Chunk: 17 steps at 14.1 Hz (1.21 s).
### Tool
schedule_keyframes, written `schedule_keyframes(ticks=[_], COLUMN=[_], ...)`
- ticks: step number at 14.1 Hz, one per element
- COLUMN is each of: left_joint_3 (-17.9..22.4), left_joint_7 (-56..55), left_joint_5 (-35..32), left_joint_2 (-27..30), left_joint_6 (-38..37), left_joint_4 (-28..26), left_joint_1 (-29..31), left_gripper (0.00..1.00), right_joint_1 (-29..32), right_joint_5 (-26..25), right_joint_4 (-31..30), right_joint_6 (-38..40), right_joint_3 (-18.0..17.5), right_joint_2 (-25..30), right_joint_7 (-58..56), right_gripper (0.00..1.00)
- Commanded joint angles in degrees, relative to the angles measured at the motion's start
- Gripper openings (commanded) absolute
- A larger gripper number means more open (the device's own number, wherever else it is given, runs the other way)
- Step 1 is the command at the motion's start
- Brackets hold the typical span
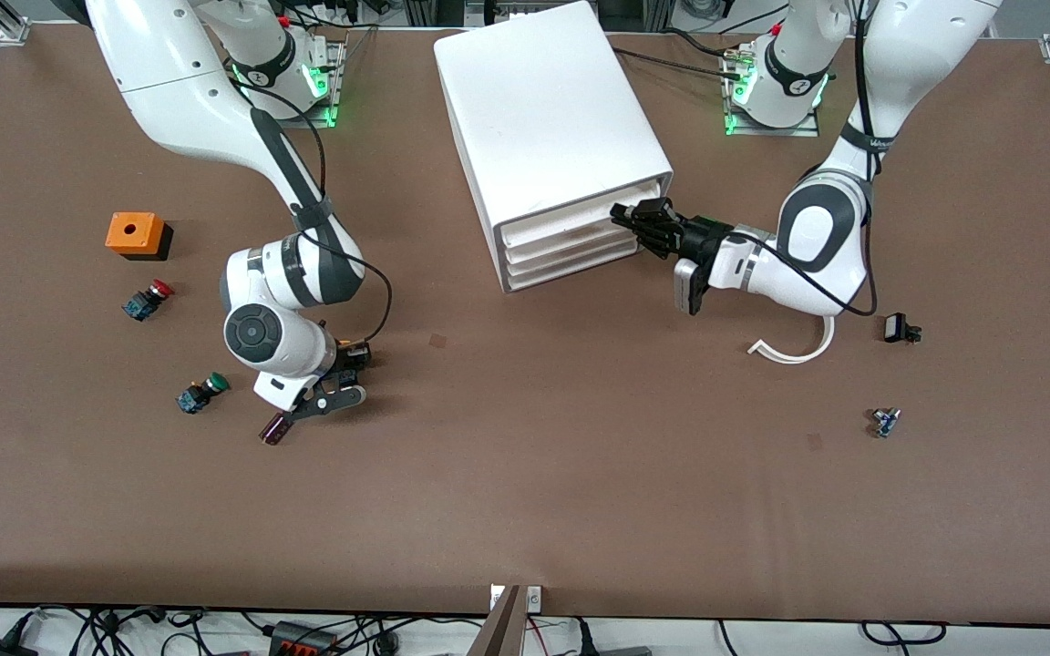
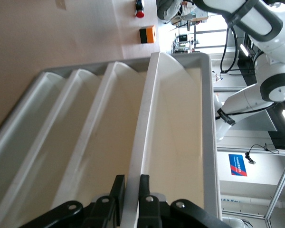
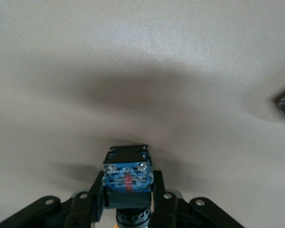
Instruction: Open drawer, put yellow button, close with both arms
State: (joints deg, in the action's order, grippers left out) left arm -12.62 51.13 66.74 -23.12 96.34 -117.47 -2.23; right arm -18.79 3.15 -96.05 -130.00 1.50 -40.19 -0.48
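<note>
Brown tabletop [image 1: 580, 474] is spread under two white arms, with a white cabinet [image 1: 548, 118] standing near the robots' bases. At the cabinet's front, the left gripper [image 2: 131, 199] is seen with its fingers [image 2: 144, 190] drawn narrow, pinched on the thin front lip of the drawer [image 2: 175, 137], the uppermost of four. That drawer appears shut or barely out. It is judged light, stiff and smooth plastic, so the lip is the only hold, and a straight pull would be needed to keep it from slipping free.

Toward the right arm's end of the table, the right gripper [image 3: 128, 202] is closed around the yellow button [image 3: 127, 176], held over bare tabletop. Its blue and black body is shown clamped between the pads; the cap is mostly hidden. It is judged small, light and rigid, best gripped across the flat body sides, as it is.

Nearby on the table lie a green switch [image 1: 201, 394], a red switch [image 1: 148, 299] and an orange box [image 1: 138, 235].
</note>
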Motion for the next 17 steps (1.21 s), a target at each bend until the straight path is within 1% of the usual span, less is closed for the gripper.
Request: schedule_keyframes(ticks=[1,4,5,7,9,10,11,12,14,15,16,17], left_joint_3=[0.1,0.8,0.7,0.7,0.8,0.8,0.8,0.7,0.8,0.8,0.8,0.8], left_joint_7=[-1.0,-1.0,-1.0,-1.0,-1.1,-1.6,-1.8,-1.7,-3.3,-7.2,-12.7,-17.1], left_joint_5=[-0.2,-3.5,-4.4,-6.4,-6.8,-6.8,-6.8,-6.8,-6.8,-7.0,-8.5,-10.8], left_joint_2=[-5.3,-8.9,-10.0,-12.7,-13.7,-13.7,-13.6,-13.4,-12.1,-10.7,-9.4,-9.2], left_joint_6=[-0.5,-0.5,-0.5,-0.5,-0.5,-0.5,-0.5,-0.5,-0.8,-1.0,-1.4,-2.8], left_joint_4=[6.6,11.5,13.2,17.1,18.8,18.9,18.9,18.9,18.9,19.1,20.0,22.3], left_joint_1=[1.0,2.6,3.5,4.4,4.9,5.0,5.1,5.4,5.9,6.9,7.1,7.1], left_gripper=[0.01,0.01,0.02,0.02,0.03,0.14,0.79,1.0,1.0,1.0,1.0,1.0], right_joint_1=[0.4,-0.5,-0.9,-1.6,-3.3,-4.2,-5.4,-6.3,-9.3,-10.8,-13.3,-15.6], right_joint_5=[0.2,0.5,0.6,0.7,0.7,0.8,0.7,0.7,0.5,0.5,0.5,0.3], right_joint_4=[1.0,3.9,6.7,14.9,22.6,25.6,28.4,30.3,32.1,33.1,34.6,35.1], right_joint_6=[1.4,3.4,6.1,13.2,19.2,22.0,24.1,25.0,24.8,24.5,24.3,24.3], right_joint_3=[-0.1,-0.4,-0.4,-0.5,-0.5,-0.6,-1.1,-1.8,-3.3,-3.3,-3.3,-3.2], right_joint_2=[1.2,5.2,6.1,6.4,6.4,6.4,6.4,6.4,6.4,6.4,6.4,6.3], right_joint_7=[-0.9,-0.8,-0.7,-0.3,-0.2,-0.2,-0.1,0.1,3.1,5.9,9.2,11.6], right_gripper=[0.0,0.0,0.0,0.0,0.0,0.0,0.0,0.0,0.0,0.0,0.0,0.0])
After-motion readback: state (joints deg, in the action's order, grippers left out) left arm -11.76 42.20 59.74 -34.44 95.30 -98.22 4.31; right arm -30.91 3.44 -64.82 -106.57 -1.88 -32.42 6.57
